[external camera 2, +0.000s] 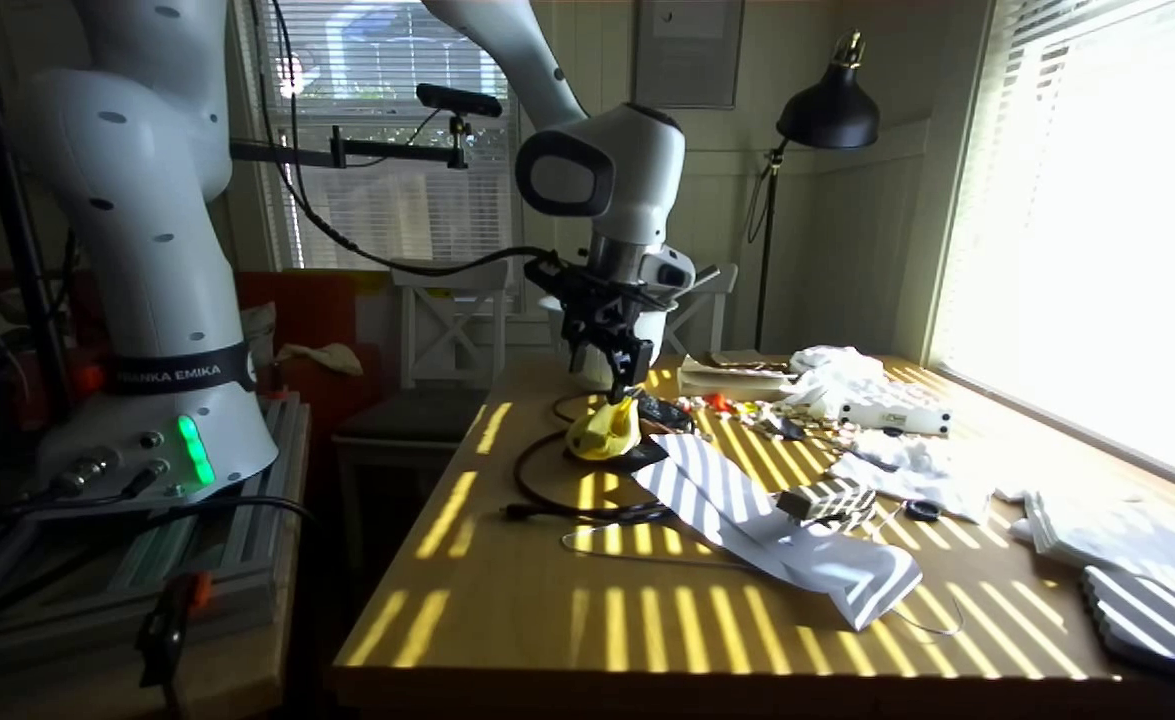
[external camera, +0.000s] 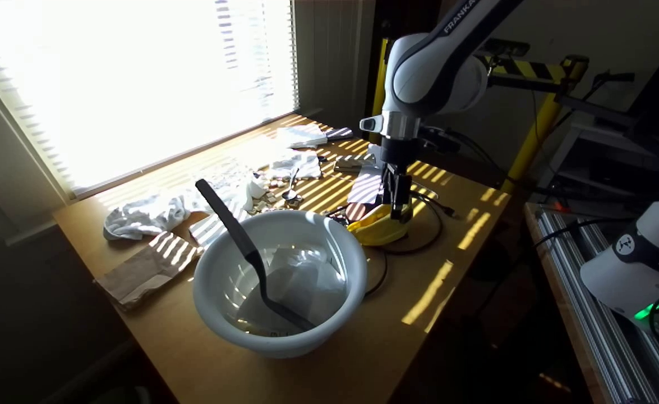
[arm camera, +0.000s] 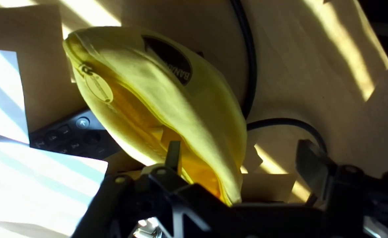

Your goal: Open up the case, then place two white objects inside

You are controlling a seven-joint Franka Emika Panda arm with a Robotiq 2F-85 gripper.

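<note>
The yellow banana-shaped case (arm camera: 210,96) lies on the table with its zipper open and its orange-yellow inside showing. Its zipper pull (arm camera: 98,86) hangs at the far end of the slit. A small pale patch shows inside; I cannot tell what it is. The case also shows in both exterior views (external camera: 378,231) (external camera 2: 602,432), beneath my gripper (external camera: 400,210). In the wrist view my gripper (arm camera: 241,160) is open, one finger over the case's opening, the other apart beyond its side. I cannot tell which of the white things, such as the white box (external camera 2: 895,418), are the two objects.
A large pale bowl (external camera: 206,297) with a dark spatula (external camera: 234,235) stands beside the case. A dark cable (arm camera: 251,66) loops around the case. A dark remote (arm camera: 78,135) and white paper (external camera 2: 737,510) lie close by. White cloths (external camera: 150,213) and small loose pieces lie toward the window.
</note>
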